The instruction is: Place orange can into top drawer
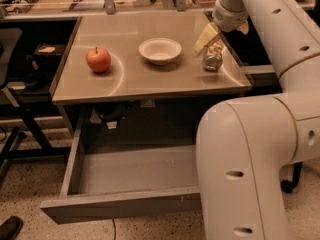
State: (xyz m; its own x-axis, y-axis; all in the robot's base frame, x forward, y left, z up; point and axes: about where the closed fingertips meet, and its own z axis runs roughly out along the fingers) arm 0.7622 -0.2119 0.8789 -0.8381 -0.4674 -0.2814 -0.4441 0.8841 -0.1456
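The orange can [213,57] lies on its side on the right part of the table top [130,79], with a silver end and a mottled tan label. My gripper [220,40] hangs just above and behind it, open, with one cream finger [206,38] reaching down at the can's left side; it holds nothing. The top drawer [125,204] is pulled out below the table's front edge and its inside is bare. My arm's large white body [250,164] covers the drawer's right end.
A red apple [98,60] sits at the left of the table top and a white bowl [160,50] in the middle. A dark chair [10,84] and its legs stand to the left. A counter with clutter runs along the back.
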